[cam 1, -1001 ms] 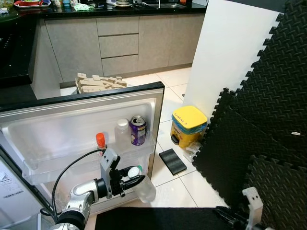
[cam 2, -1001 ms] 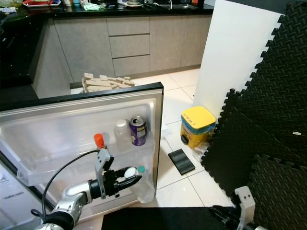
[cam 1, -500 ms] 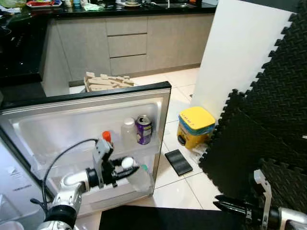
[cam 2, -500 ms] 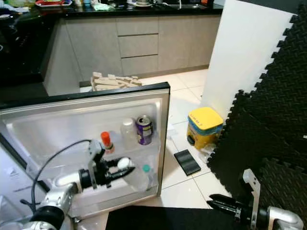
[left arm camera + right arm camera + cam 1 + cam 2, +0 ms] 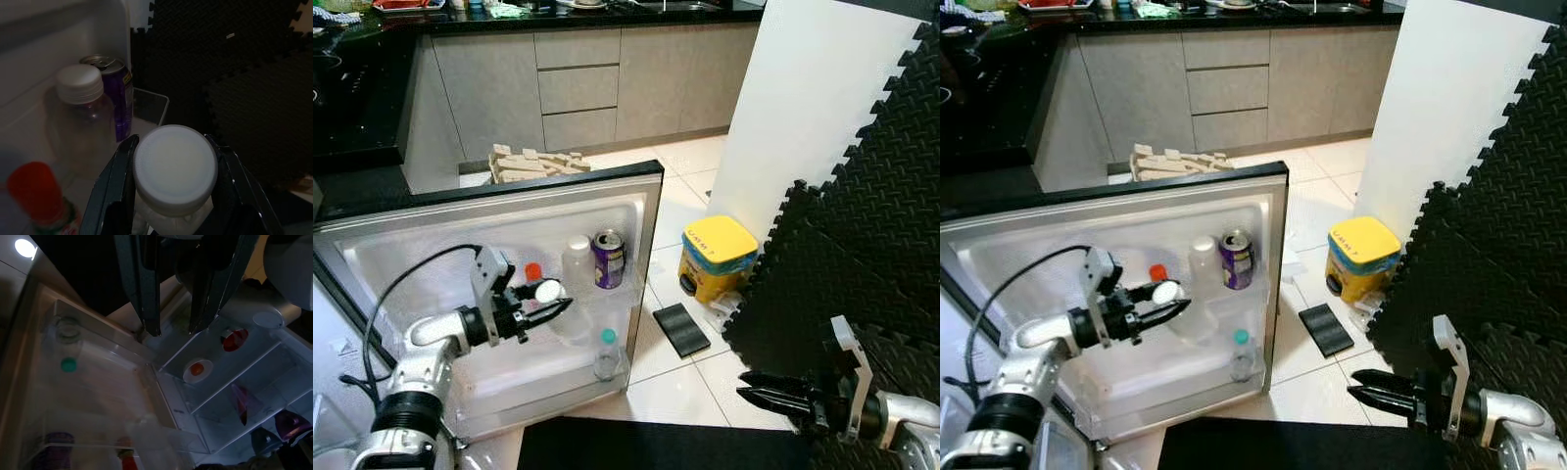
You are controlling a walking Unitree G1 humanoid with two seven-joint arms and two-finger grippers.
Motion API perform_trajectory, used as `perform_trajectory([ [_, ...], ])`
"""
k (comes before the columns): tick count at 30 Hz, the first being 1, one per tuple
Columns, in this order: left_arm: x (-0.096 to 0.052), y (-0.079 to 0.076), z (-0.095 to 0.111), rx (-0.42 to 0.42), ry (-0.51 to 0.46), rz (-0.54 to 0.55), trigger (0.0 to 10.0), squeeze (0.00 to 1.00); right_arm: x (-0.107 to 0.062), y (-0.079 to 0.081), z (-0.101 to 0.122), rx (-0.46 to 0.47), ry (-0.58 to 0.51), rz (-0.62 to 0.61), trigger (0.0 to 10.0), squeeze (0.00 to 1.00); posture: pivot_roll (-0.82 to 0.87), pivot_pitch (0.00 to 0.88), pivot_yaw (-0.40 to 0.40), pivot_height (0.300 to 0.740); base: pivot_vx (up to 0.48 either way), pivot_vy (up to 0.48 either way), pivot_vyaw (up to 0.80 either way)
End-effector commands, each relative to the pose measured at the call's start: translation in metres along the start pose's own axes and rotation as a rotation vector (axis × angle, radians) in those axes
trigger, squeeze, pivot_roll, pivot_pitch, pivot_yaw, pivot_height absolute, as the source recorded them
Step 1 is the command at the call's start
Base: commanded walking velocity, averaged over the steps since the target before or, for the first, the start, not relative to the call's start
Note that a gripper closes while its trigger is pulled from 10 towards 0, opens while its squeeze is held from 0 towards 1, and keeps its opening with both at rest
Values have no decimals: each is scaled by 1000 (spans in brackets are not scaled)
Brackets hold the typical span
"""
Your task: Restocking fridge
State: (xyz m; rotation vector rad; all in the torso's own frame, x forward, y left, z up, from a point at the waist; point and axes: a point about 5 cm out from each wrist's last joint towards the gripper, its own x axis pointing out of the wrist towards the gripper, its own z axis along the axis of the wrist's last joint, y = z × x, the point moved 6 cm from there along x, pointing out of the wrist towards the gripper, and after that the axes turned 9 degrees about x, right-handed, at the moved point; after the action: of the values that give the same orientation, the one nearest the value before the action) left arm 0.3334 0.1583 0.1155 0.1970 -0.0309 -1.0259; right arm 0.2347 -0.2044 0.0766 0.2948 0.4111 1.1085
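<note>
Left gripper pinching a clear bottle with a white cap by the neck, one black finger on each side of the cap, held in front of the open fridge door at the level of its upper door shelf. From the left wrist view, seen close beyond the cap: a second white-capped clear bottle at about 10 o'clock, a purple can just beside it at 11 o'clock, and a red-capped bottle at 8 o'clock, all standing in the shelf. From the eye views, seen in addition: a small green-capped bottle upright in the lower door shelf, below the held bottle at roughly 5 o'clock. Right gripper low at 4 o'clock of the scene, fingers slightly spread, holding nothing, above the dark floor mat. From the right wrist view, dimly: fridge interior shelves with red-topped items, too dark to name. Further out on the tiled floor, a yellow-lidded bin, a flat black pad, black foam mats at 3 o'clock, and a kitchen counter at 12 o'clock.
</note>
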Motion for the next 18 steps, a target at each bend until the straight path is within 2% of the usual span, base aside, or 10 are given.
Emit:
perform_trajectory([
  [1,-5,8,24,56,-43,-27,10000,0,-3,2,4,-2,-2,-3,10000,0,22,0,4,740,0,0,0],
  [2,-5,8,24,56,-43,-27,10000,0,-3,2,4,-2,-2,-3,10000,0,22,0,4,740,0,0,0],
  [4,-15,5,37,55,-55,-91,10000,0,-3,3,4,2,2,-3,10000,0,22,0,6,740,0,0,0],
  [15,-28,7,50,78,-37,-124,10000,0,-1,10,11,-6,7,19,10000,0,24,0,7,740,0,0,0],
  [18,-35,17,51,116,3,-87,10000,0,0,14,23,-32,-35,44,10000,0,23,0,7,740,0,0,0],
])
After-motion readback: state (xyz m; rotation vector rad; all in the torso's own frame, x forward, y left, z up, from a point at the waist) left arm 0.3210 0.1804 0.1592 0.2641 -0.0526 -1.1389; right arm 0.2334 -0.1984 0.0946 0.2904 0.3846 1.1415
